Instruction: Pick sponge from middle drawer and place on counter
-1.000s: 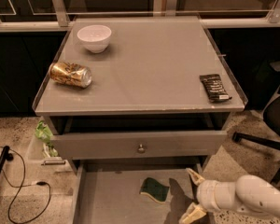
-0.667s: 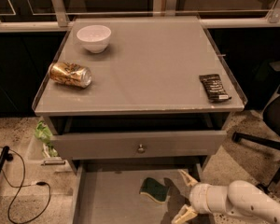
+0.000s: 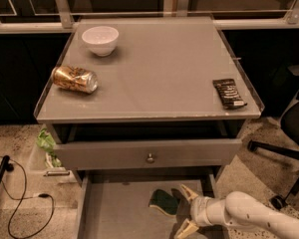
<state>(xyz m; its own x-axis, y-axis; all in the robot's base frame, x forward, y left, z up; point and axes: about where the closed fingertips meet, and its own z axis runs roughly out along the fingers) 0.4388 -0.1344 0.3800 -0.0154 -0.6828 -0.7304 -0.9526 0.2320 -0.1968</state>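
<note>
The sponge [image 3: 164,202], dark green on top with a pale yellow edge, lies on the bare grey floor of the open middle drawer [image 3: 119,213] at the bottom of the view. My gripper [image 3: 186,210] comes in from the lower right on a white arm, just right of the sponge. Its two pale fingers [image 3: 188,191] are spread apart, one behind and one in front, and hold nothing. The counter [image 3: 154,68] is the flat grey top above.
On the counter are a white bowl [image 3: 100,39] at back left, a gold can [image 3: 74,78] on its side at left, and a black snack wrapper [image 3: 229,92] at right. A drawer front with a round knob [image 3: 150,158] sits above the open drawer. A black chair [image 3: 294,133] stands right.
My gripper has moved left across the drawer, closer to the sponge, with fingers still spread. The sponge has not moved.
</note>
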